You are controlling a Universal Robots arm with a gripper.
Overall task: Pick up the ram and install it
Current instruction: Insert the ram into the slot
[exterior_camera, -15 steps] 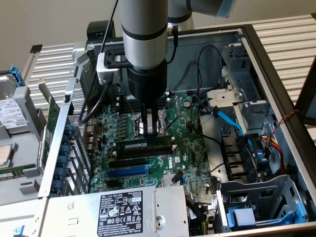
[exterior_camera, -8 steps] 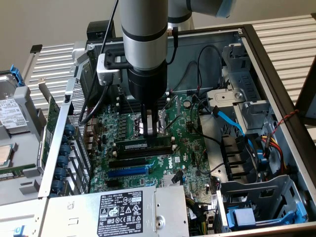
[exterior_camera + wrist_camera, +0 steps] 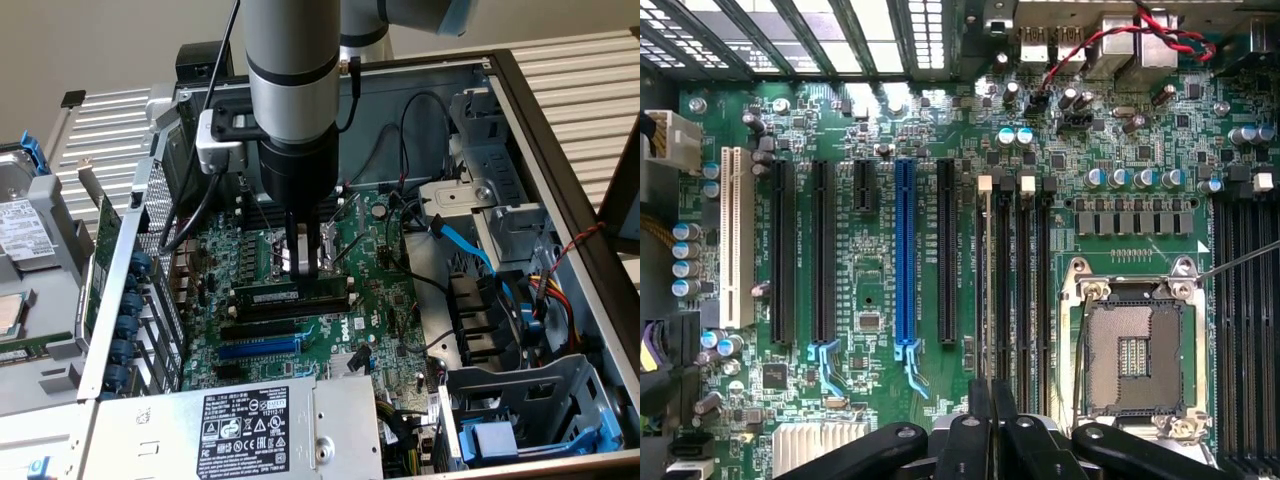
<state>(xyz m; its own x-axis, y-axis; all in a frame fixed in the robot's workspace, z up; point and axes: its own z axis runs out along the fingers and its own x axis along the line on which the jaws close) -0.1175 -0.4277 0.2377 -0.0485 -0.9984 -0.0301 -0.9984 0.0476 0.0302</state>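
Reaching straight down into the open computer case (image 3: 560, 140) with the gripper (image 3: 305, 266) pressed together. Tips just over the ram (image 3: 290, 297), standing on edge in one of the black memory slots beside the CPU socket (image 3: 1135, 355); touching it or not, impossible to say. On the ram a pale label, unreadable. Close by on the motherboard (image 3: 385, 300), white lettering, apparently DELL. Further out, a blue slot (image 3: 258, 349), then the power supply (image 3: 300, 425) with a black label (image 3: 245, 432) of tiny print. Off toward the exterior view's right, a blue cable (image 3: 465, 245), clear of the gripper.
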